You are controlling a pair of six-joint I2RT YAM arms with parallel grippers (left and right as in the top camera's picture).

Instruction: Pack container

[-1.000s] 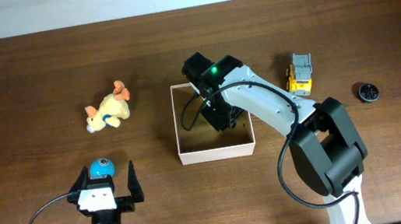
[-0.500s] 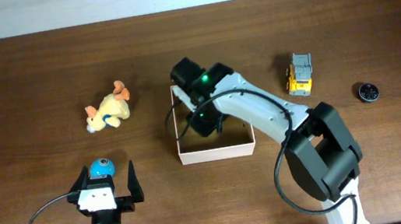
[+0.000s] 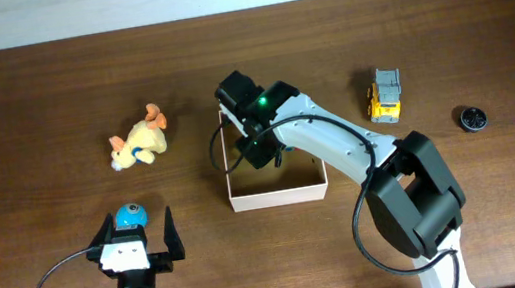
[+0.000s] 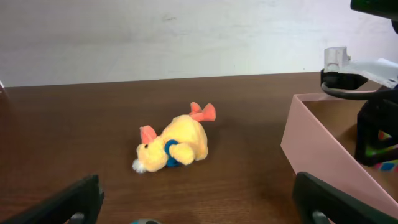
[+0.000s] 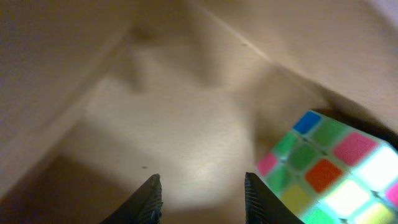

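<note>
The container [image 3: 278, 199], a square shallow box with white walls and a tan inside, sits mid-table. My right gripper [image 3: 257, 152] reaches down into its left half. In the right wrist view its fingertips [image 5: 202, 199] stand apart over the tan floor [image 5: 180, 130] with nothing between them. A multicoloured puzzle cube [image 5: 323, 168] lies on the floor just right of the right finger. The left wrist view shows the container's pale wall [image 4: 317, 155] and the cube [image 4: 380, 149] inside. My left gripper [image 3: 136, 238] rests open near the front left, just in front of a blue ball toy [image 3: 129, 216].
A yellow plush duck [image 3: 139, 140] lies left of the container, also in the left wrist view as the duck [image 4: 173, 146]. A yellow and grey toy truck [image 3: 384, 96] and a small black round piece [image 3: 473, 118] lie to the right.
My right gripper has shifted left inside the container, from near its back right to its left half. The left arm has not moved.
</note>
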